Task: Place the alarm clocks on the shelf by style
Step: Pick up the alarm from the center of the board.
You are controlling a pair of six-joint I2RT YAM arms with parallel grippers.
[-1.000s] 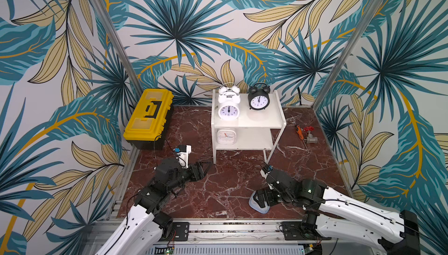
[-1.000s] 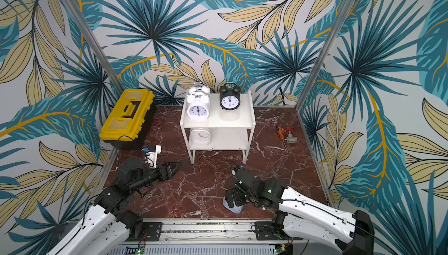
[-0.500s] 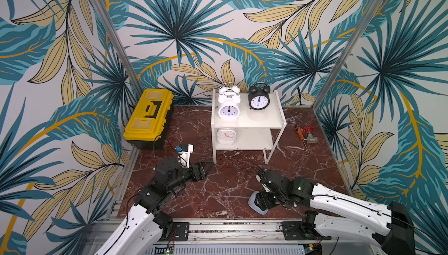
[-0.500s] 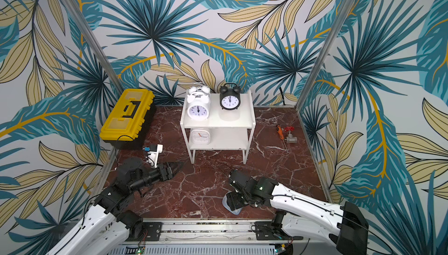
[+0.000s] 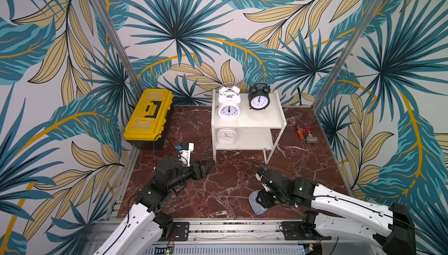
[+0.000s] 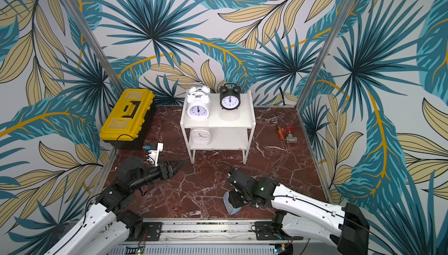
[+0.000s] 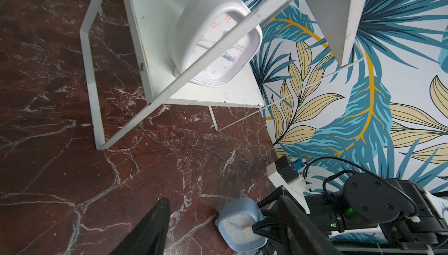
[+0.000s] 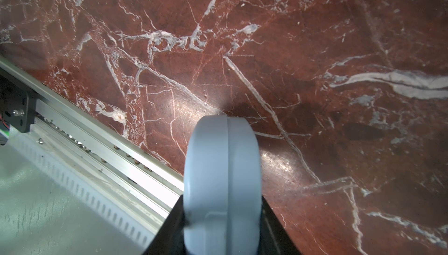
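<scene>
The cell was walled on three sides with panels of tropical leaf wallpaper [image 5: 169, 23], teal and yellow on pale grey, joined at the back corners by slanting aluminium posts [image 5: 109, 35]. The floor of it was a red-brown marble tabletop [image 5: 230, 188] veined in white, glossy enough to throw back glare in the right wrist view, and edged at the front by an aluminium rail [image 5: 230, 227].

At the back of the marble stood the shelf [image 5: 271, 118]. Its top board carried two white twin-bell clocks [image 5: 228, 112], one behind the other, and a black twin-bell clock [image 5: 259, 98] beside them. A white square clock [image 5: 226, 136] sat on the lower board. A yellow toolbox [image 5: 149, 118] lay by the left wall, and an orange screwdriver [image 5: 298, 130] and a red-handled valve [image 5: 309, 135] lay near the right wall.

The light blue clock [image 5: 255, 201] was down at the front of the marble, close to the rail. The right gripper [image 8: 221, 207] pinched it by its sides, a black finger pressed on each; whether it rested on the stone could not be told. The left gripper [image 5: 209, 165] hovered just short of the shelf's front leg, its fingers spread and holding nothing.
</scene>
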